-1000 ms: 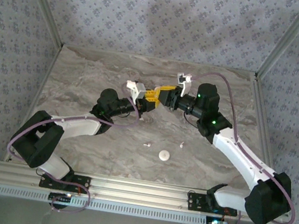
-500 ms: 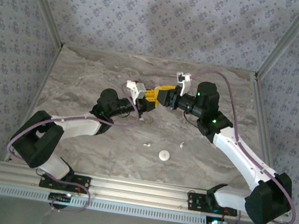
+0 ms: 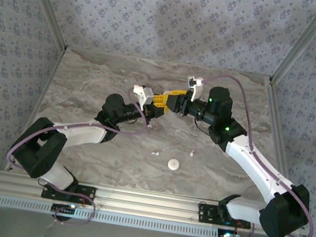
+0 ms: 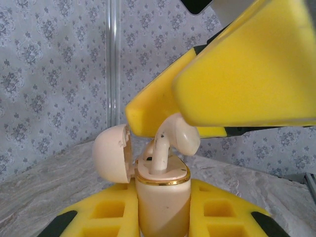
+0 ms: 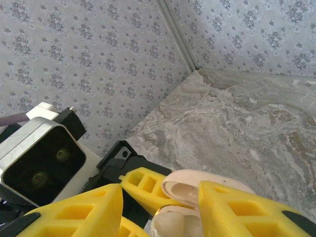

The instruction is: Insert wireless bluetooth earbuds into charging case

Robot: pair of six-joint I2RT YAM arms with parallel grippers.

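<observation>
Little has shifted in the last second, save that the right fingers (image 3: pixel 177 99) sit slightly wider. From above, both arms reach bent-elbowed over the desk (image 3: pixel 92 78), and the left fingers (image 3: pixel 159 102) meet the right ones around the charging case (image 4: pixel 163 197), which is too small to make out here. One loose earbud (image 3: pixel 155 152), another (image 3: pixel 191 153) and a round white piece (image 3: pixel 173 164) lie nearer the bases than the case.

At the left wrist, the left fingers clamp the case, its lid (image 4: pixel 112 153) open. An earbud (image 4: pixel 175 140) stands stem-down in it between the parted right fingers; contact is unclear.

At the right wrist, those fingers straddle the case, which is cut off below.
</observation>
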